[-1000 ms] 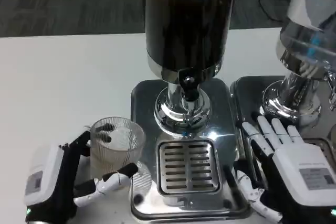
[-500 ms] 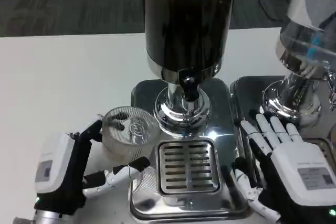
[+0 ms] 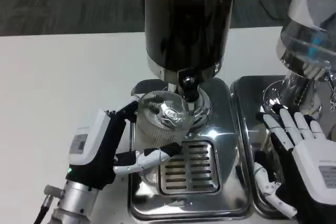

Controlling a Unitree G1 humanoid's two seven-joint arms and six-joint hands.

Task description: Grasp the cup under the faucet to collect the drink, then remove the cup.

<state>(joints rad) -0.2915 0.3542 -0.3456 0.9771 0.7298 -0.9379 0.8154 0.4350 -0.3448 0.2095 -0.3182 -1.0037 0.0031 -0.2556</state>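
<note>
White table (image 3: 63, 77) with two steel dispenser bases side by side: one (image 3: 223, 203), another (image 3: 247, 93).

Single head view, close and steeply downward onto the white table (image 3: 63, 72).

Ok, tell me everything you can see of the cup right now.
The cup is clear ribbed glass or plastic, round-mouthed, seen from above. The left hand holds it, fingers at its side and below its rim, over the shiny tray, just left of the faucet. Whether it holds drink, I cannot tell.
</note>
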